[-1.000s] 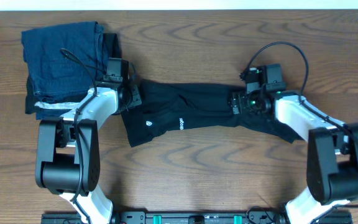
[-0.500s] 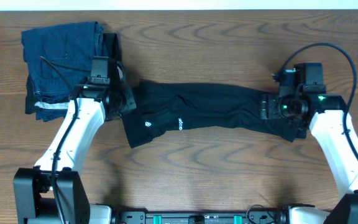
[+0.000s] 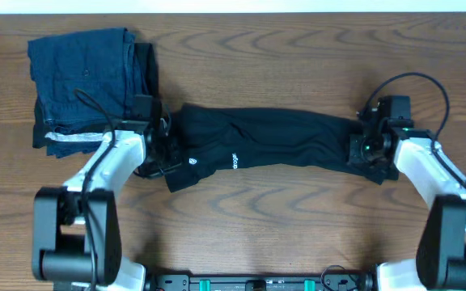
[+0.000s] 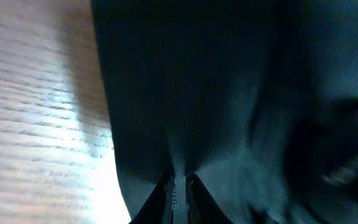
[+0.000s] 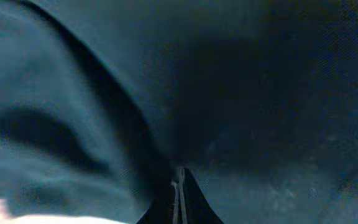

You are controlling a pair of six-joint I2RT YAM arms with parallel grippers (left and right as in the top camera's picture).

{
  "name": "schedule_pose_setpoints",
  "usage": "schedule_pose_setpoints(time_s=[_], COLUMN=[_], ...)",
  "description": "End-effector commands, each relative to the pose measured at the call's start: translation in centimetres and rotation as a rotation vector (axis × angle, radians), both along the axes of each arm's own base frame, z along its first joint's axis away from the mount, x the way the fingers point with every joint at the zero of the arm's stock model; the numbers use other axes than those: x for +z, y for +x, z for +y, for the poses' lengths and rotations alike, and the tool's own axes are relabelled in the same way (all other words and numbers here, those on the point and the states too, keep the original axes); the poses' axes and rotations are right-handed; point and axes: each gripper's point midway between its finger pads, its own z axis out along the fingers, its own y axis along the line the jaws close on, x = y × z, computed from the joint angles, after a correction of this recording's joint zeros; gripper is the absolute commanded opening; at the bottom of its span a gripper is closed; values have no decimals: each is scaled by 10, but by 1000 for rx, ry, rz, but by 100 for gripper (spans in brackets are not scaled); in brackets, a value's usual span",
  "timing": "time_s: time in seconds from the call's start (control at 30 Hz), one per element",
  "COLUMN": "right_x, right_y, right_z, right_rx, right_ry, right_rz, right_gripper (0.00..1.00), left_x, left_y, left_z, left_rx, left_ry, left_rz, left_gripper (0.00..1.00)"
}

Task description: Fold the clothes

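Soft black short-sleeved T-shirt (image 3: 273, 139) across wooden counter (image 3: 257, 210), left tool (image 3: 165, 150) pinching its nine o'clock end, right tool (image 3: 359, 149) pinching three o'clock end

One black soft-fabric T-shirt (image 3: 265, 144). One stack of dark blue folded garments (image 3: 83, 73); pieces inside hard to count, possibly two. Two white-and-black robot arms: left arm (image 3: 110, 158), right arm (image 3: 421, 158). One brown wooden table (image 3: 257, 218).
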Motion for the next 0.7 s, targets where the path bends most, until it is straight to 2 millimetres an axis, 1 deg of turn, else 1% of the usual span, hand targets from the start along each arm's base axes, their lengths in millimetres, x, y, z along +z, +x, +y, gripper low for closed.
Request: schedule_pose_setpoints(time_s=[0.0,0.13,0.2,0.27,0.33,0.37,0.4,0.47,0.67], right_x=[-15,-26,-29,-30,-30,-30,-30,-30,-31], right_y=[-7,-16,-21,-25,-27,-27,-27,-28,-29], right_z=[-15,-33,-41,-48,-54,-56,-57,-60,-59], right_rx=[-23,-69,-98,-115,-131,-137,-141,-150,-149], right_ry=[-65,-133,-155,-168,-174,-173,-174,-179,-168], right_rz=[48,102,128,144,150,150,151,152,158], right_gripper=[1,2,2,2,5,10,12,14,17], left_x=[-15,-29,-35,-40,-42,-42,-41,-41,-40], left_y=[-7,-11,-13,-14,-13,-12,-11,-8,-8], left_z=[-1,1,7,21,37,42,47,53,53], left_rx=[8,8,9,10,11,12,12,10,-24], left_ry=[-5,7,47,126,219,250,275,314,315], left_rz=[54,96,112,118,114,107,101,91,87], left_gripper=[10,10,10,10,10,10,10,10,10])
